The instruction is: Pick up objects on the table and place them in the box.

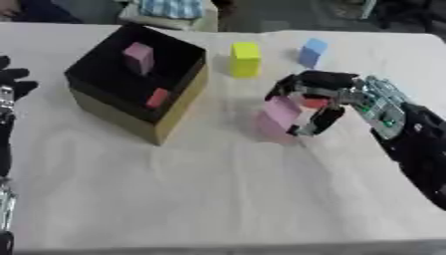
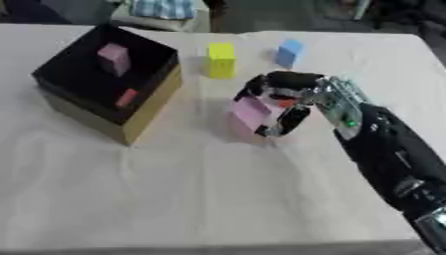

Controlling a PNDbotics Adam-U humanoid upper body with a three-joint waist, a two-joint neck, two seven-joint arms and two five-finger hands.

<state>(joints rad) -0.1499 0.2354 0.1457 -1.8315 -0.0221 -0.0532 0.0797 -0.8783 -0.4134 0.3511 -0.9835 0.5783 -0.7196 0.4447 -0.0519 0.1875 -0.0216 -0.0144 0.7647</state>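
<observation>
A black-lined cardboard box (image 1: 178,107) stands at the left, holding a pink block (image 1: 138,57) and a small red block (image 1: 158,97). My right hand (image 1: 322,97) is in the middle right of the table, fingers and thumb curled round a pink block (image 1: 280,112); a red piece (image 1: 313,102) on the table shows through the gap between them. A yellow block (image 1: 246,59) and a blue block (image 1: 312,52) stand upright on the cloth beyond the hand. My left hand (image 1: 10,79) shows at the left edge, fingers relaxed, holding nothing.
A white cloth (image 1: 218,189) covers the table, bare in front of the box and hand. Folded checked fabric (image 1: 170,9) lies past the far edge.
</observation>
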